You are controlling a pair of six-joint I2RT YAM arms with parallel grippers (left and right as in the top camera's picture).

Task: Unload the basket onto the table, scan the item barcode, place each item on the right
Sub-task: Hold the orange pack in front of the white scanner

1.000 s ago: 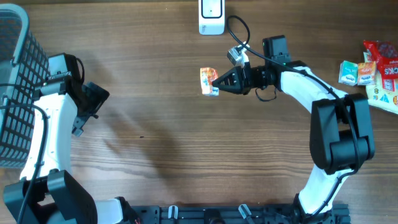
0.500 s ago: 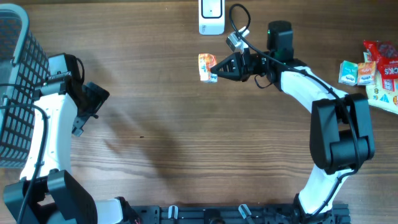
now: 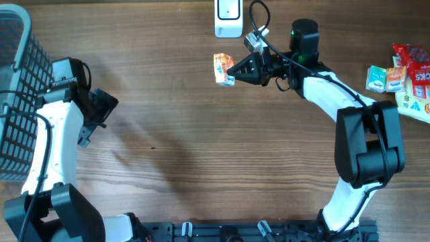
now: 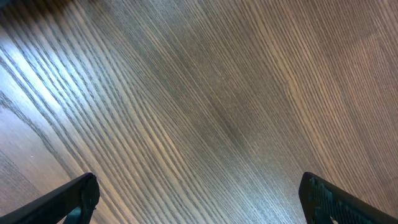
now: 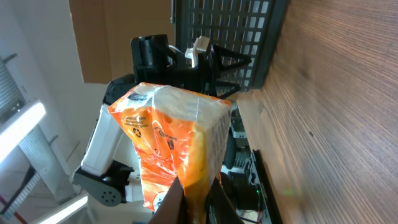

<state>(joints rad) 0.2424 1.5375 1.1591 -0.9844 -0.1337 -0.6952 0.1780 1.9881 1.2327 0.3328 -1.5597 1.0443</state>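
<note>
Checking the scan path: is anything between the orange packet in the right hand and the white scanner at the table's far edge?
Nothing: in the overhead view, only bare wooden table shows between the orange packet and the white scanner.

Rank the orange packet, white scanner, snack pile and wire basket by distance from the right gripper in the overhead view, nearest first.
1. The orange packet: clamped in the right gripper, at its tips.
2. The white scanner: just beyond, at the table's far edge.
3. The snack pile: at the far right.
4. The wire basket: at the far left, farthest.
</note>
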